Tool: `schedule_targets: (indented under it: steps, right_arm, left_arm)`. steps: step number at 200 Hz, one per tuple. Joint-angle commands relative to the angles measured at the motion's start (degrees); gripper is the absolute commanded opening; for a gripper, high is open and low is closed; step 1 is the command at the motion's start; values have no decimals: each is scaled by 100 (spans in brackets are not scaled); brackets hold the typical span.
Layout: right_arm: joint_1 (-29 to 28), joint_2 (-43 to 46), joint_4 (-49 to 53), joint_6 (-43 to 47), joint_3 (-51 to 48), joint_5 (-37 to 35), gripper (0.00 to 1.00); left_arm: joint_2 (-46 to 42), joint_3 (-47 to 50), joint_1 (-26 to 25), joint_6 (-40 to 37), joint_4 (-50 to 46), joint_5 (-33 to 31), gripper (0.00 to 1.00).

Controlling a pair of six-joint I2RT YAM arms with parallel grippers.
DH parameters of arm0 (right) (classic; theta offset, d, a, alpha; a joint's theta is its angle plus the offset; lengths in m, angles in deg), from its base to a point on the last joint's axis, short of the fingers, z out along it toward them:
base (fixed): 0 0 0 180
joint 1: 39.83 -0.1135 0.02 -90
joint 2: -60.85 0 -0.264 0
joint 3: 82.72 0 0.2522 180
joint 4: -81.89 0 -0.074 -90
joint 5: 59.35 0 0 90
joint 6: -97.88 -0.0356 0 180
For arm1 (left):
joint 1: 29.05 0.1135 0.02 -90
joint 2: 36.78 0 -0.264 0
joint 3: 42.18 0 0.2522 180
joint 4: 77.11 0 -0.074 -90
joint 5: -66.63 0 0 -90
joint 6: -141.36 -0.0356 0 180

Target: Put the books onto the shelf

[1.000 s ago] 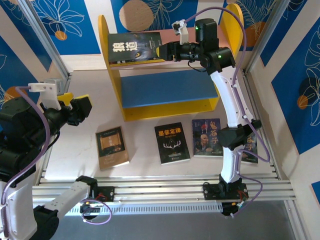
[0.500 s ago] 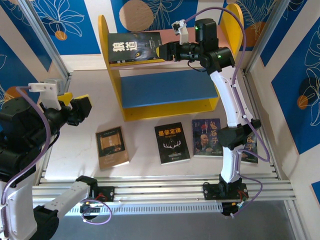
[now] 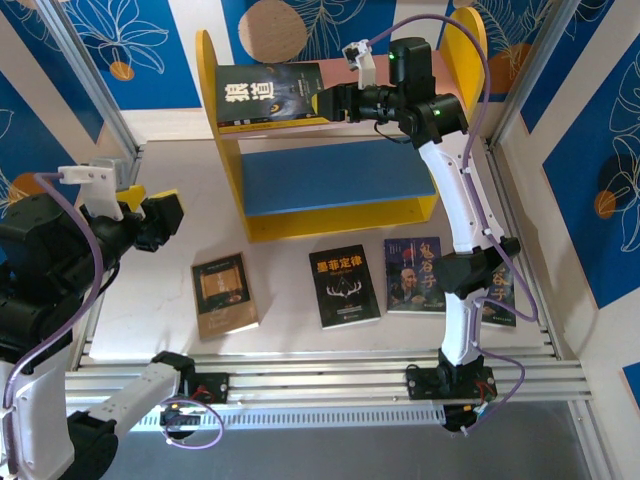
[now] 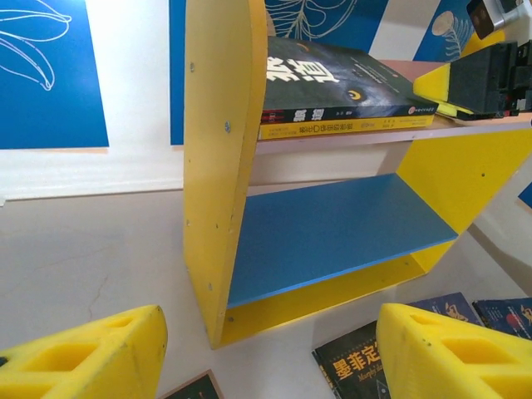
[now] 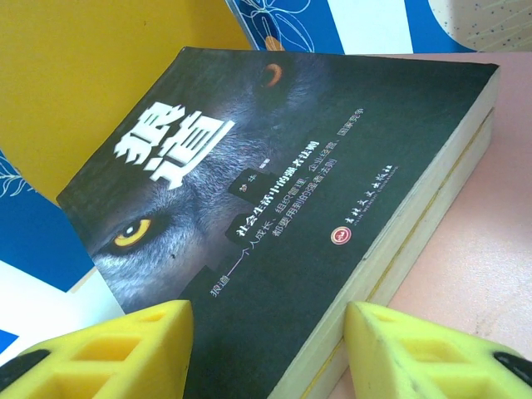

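A black book with a wolf's face [image 3: 268,94] lies flat on the shelf's [image 3: 232,172] pink top board [image 5: 490,249], stacked on a yellow-spined book [image 4: 332,128]. My right gripper [image 3: 325,103] reaches in from the right. Its jaws stand open around that book's near corner [image 5: 274,249], with one finger over the cover and the other by the page edges. On the table in front of the shelf lie a brown book [image 3: 224,293], a black book [image 3: 344,286] and a dark blue book [image 3: 415,275]. Another book [image 3: 499,297] is partly hidden behind the right arm. My left gripper [image 3: 160,215] hovers open and empty at the left.
The shelf's blue lower board [image 4: 332,229] is bare. Metal frame posts [image 3: 95,90] and blue patterned walls close in the table on both sides. The right arm's upright link [image 3: 462,220] stands just right of the shelf.
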Motion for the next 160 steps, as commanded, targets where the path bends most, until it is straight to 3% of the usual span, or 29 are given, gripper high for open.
schedule_targets:
  steps: [1,113,160]
  right_arm:
    - [-271,-152,-161,11,112,499,54]
    - [-128,72,-196,4,74,448,72]
    - [-12,128,-229,-36,63,415,75]
  left_arm:
    - [-81,34,61,-94,0,-95,68]
    - [-123,210,59,-111,84,-184,69]
    - [-108,266,61,-90,115,-184,68]
